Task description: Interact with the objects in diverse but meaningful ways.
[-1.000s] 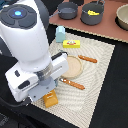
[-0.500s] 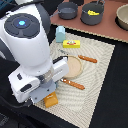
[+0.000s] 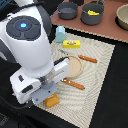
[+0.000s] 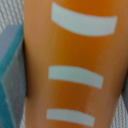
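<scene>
The orange-brown bread block (image 3: 51, 101) lies at the near corner of the striped mat (image 3: 100, 75). It fills the wrist view (image 4: 75, 65), very close, with white score marks. My gripper (image 3: 46, 93) sits right over it, the jaws partly open under the white hand, though I cannot tell whether they are moving. A grey-teal part (image 4: 11, 75) shows beside the block in the wrist view. The yellow red-labelled box (image 3: 70, 44) and the small carton (image 3: 60, 34) stand at the mat's far side. A grey saucepan (image 3: 68, 10) stands at the back. The cheese wedge is not in view.
A round tan plate (image 3: 74, 66) lies mid-mat, with orange-handled cutlery beside it (image 3: 88, 59) and in front of it (image 3: 74, 84). A second pot (image 3: 93, 12) with yellow contents and a bowl (image 3: 123, 17) stand on the brown surface behind. My arm's bulk covers the exterior view's left.
The arm has barely shifted over the bread block. The block stays in the same place on the mat.
</scene>
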